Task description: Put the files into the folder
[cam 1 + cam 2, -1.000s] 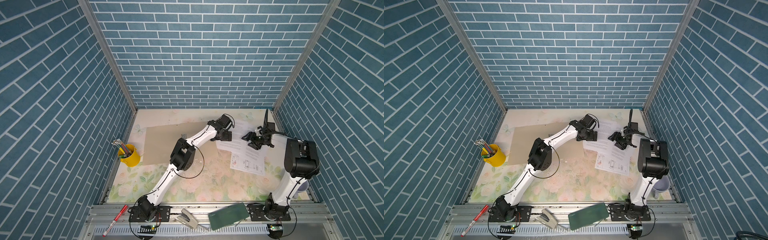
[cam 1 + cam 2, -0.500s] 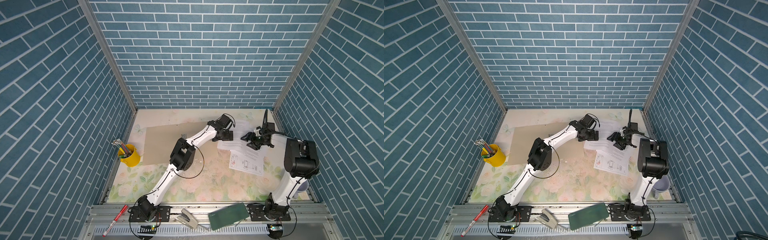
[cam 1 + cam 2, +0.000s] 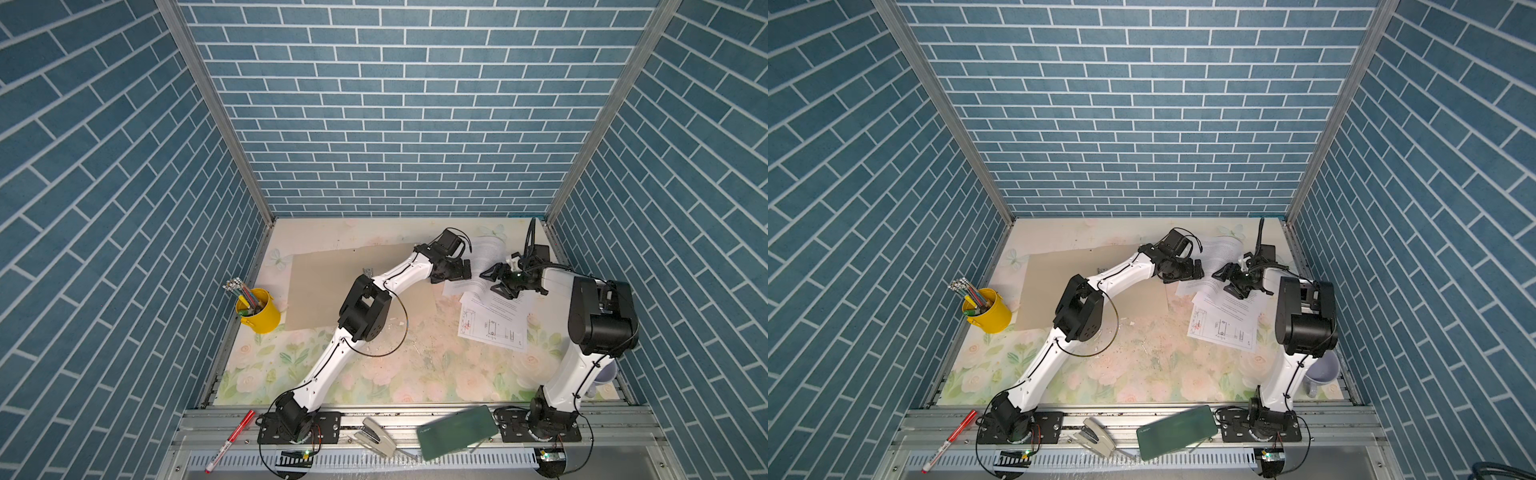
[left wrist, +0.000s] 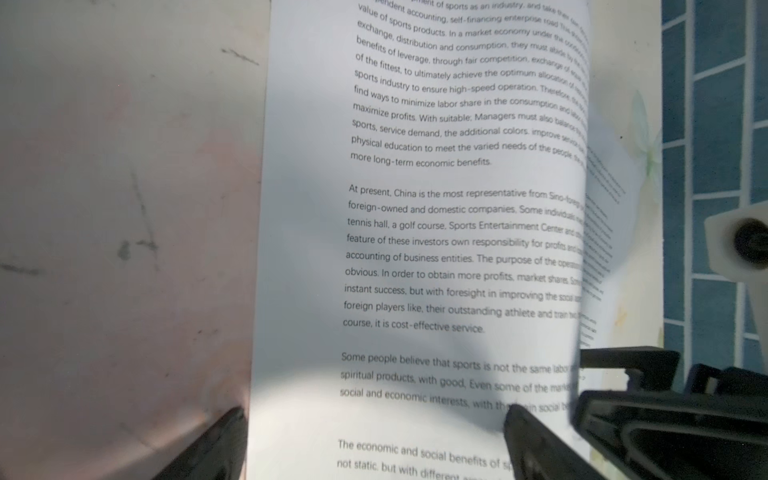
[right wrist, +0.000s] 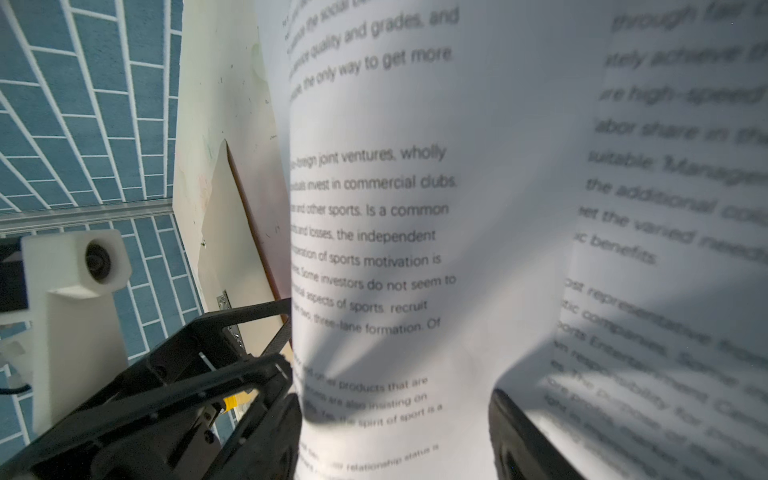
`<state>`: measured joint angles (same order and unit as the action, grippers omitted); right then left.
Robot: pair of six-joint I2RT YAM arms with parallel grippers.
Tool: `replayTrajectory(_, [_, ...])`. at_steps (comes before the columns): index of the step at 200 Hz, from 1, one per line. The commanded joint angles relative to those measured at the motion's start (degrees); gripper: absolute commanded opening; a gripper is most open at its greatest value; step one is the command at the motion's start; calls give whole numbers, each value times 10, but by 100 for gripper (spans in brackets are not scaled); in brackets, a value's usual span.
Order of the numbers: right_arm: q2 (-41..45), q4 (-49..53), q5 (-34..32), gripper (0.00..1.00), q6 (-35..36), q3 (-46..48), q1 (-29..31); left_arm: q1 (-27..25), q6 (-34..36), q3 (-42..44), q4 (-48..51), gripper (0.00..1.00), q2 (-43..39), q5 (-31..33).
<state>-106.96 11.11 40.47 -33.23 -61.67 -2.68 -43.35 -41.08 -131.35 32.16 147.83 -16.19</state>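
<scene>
1. Folder (image 3: 324, 286) lies open and flat on the table (image 3: 374, 374), left of the papers, so it's probably ready for loading.
2. Left fingers (image 3: 464, 272) are spread wide at the text sheet's (image 3: 486, 253) edge, gripping nothing.
3. Right fingers (image 3: 494, 282) are half apart, straddling that bowed-up sheet. Can't tell if it's a real grip.
</scene>
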Motion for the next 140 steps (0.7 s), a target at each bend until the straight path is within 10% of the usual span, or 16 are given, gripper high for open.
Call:
replayTrajectory(1, [-4, -2, 11, 71, -11, -5, 1, -2, -24, 32, -11, 97, -6, -30])
replayTrajectory(140, [-4, 2, 9, 71, -18, 1, 2, 1, -53, 101, -86, 96, -42, -52])
